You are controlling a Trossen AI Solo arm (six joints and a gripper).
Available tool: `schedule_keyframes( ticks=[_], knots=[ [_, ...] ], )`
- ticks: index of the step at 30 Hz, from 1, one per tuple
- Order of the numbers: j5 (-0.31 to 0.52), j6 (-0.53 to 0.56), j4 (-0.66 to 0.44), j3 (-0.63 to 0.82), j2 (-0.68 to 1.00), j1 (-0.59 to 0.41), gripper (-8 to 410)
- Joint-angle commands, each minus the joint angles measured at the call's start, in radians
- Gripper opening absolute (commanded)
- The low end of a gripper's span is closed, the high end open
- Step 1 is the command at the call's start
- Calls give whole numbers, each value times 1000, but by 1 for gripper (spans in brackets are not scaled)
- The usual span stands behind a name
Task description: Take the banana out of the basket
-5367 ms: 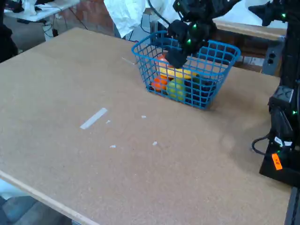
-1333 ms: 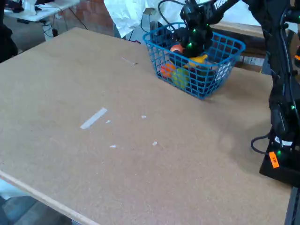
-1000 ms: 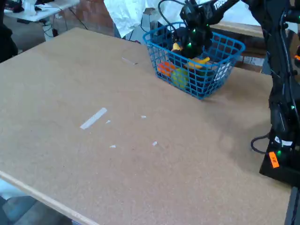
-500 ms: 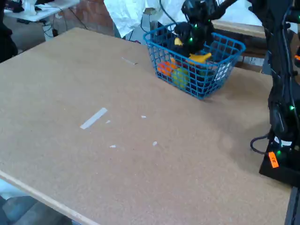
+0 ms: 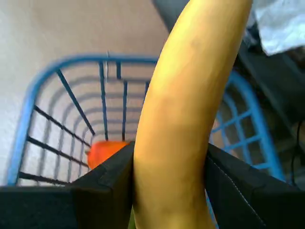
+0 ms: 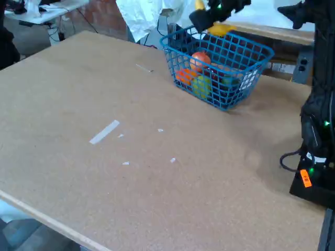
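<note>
Holding the banana (image 5: 183, 124) clamped between its 2 black fingers (image 5: 102, 191), the gripper (image 6: 212, 13) hangs above the blue basket (image 6: 261, 52), toward its 12 o'clock rim in the fixed view. An orange-red fruit (image 6: 200, 60) and a green fruit (image 6: 201, 86) remain inside. Lifting looks done; carrying the banana clear and setting it on the table (image 6: 104, 172) is left.

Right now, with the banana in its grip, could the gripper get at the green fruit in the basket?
Probably not. The gripper is shut on the banana above the basket; the green fruit lies low beside other fruit.
</note>
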Motion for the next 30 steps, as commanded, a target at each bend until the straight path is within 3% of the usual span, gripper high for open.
schedule_keyframes(
  ticks=[1,7,20,30],
  knots=[
    [-134,60,0,1,-127,20,-1],
    [-280,59,-15,1,-197,100,-1],
    [-280,68,-35,1,-266,435,-1],
    [-238,3,-210,1,-266,636,-1]
  ],
)
